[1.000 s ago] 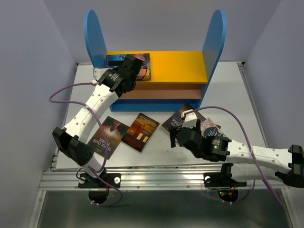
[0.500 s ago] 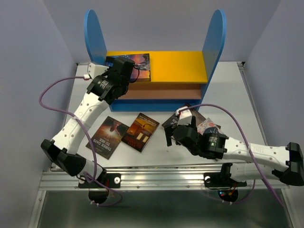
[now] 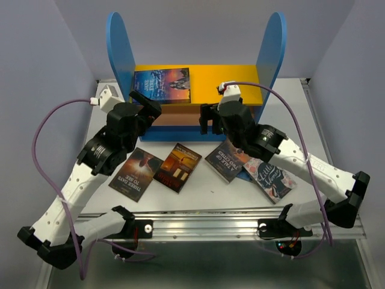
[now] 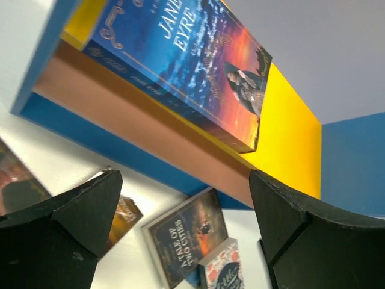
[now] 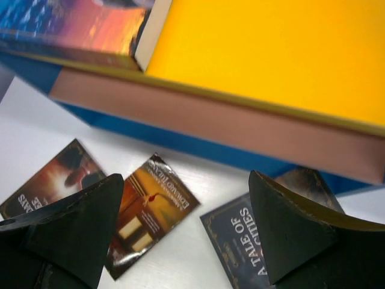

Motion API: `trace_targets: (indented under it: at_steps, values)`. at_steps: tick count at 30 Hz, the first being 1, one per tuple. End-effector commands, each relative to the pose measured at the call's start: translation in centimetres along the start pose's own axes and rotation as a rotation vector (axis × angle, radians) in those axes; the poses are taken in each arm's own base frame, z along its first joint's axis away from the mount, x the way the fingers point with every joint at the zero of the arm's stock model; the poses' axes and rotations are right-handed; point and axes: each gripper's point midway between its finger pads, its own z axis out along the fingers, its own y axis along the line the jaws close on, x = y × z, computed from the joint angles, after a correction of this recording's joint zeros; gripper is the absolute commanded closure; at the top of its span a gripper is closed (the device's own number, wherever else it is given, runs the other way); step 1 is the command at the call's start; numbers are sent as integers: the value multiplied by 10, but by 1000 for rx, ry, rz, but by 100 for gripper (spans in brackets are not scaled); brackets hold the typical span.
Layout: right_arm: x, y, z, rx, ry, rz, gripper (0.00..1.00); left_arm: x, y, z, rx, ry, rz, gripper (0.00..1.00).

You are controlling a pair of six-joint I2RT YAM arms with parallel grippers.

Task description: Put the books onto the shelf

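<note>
Both end effectors are open and empty: the left end effector (image 3: 147,110) hangs just in front of the shelf (image 3: 120,48) near its left panel, and the right end effector (image 3: 208,120) in front of the shelf's middle. One blue book (image 3: 162,84) lies flat on the shelf's yellow top board. Four more books (image 3: 177,167) lie flat on the counter (image 3: 210,189) in front of the shelf.
</note>
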Motion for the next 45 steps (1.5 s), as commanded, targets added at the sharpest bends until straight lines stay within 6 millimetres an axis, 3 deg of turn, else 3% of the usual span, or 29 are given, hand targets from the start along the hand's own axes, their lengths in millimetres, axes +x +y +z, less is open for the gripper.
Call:
trace_targets:
  at_steps: [1, 2, 3, 5, 7, 9, 10, 12, 13, 14, 20, 32, 39, 45]
  values:
    - [-40, 4, 24, -75, -30, -27, 15, -6, 39, -13, -79, -42, 128, 1]
    - [-47, -3, 32, -62, -37, -22, 21, -8, 45, -19, -79, -51, 129, 1]
    - [-53, 3, 44, -69, -37, -29, 37, 0, 58, -17, -102, -39, 142, 1]
    - [-56, 6, 55, -82, -31, -74, 52, 8, 69, -20, -102, -28, 143, 1]
    - [-58, 10, 67, -86, -24, -100, 58, 11, 72, -21, -95, -28, 128, 3]
    - [-61, 5, 76, -87, -21, -99, 63, 14, 72, -18, -86, -24, 122, 24]
    - [-61, 8, 79, -100, -17, -104, 63, 15, 73, -17, -85, -25, 121, 54]
    - [-62, 9, 89, -107, -13, -110, 65, 16, 73, -11, -91, -38, 127, 76]
    - [-61, 9, 93, -117, -7, -125, 66, 17, 73, -7, -109, -40, 127, 95]
    - [-59, 12, 98, -127, -1, -131, 67, 12, 70, -6, -115, -57, 122, 100]
    - [-47, 25, 109, -207, 35, -160, 70, 4, 68, 9, -162, -96, 95, 100]
    - [-29, 54, 124, -349, 86, -176, 72, -38, 50, 57, -150, -190, 42, 100]
    - [-25, 65, 126, -411, 91, -194, 72, -57, 43, 68, -149, -235, 43, 100]
    - [-26, 74, 128, -456, 88, -202, 71, -60, 46, 75, -166, -238, 49, 100]
